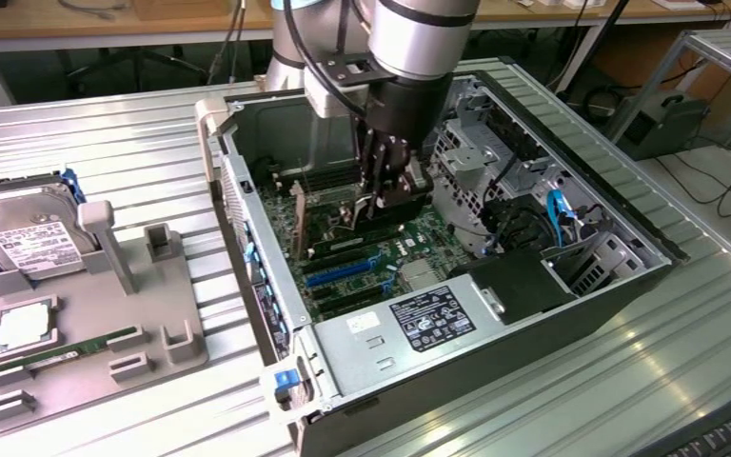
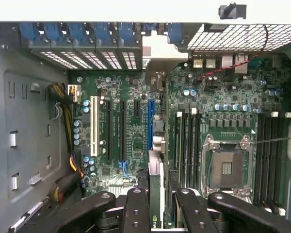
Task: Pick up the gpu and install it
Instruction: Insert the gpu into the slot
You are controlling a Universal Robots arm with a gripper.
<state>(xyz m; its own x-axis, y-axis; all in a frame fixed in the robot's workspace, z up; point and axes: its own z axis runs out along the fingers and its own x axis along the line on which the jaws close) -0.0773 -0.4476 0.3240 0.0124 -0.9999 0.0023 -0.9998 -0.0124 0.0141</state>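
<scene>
The gpu is seen edge-on in the wrist view, a thin dark card running toward the case's rear slot openings, with its silver bracket end near them. My gripper is shut on it, black fingers on either side. The card hangs over the motherboard, lined up close beside the blue expansion slot. In the exterior view my gripper reaches down into the open computer case, and the gpu is just above the motherboard.
A grey fixture at the exterior view's left carries a silver hard drive and a green memory stick. Inside the case are a power supply, a drive cage, a CPU socket and a white slot.
</scene>
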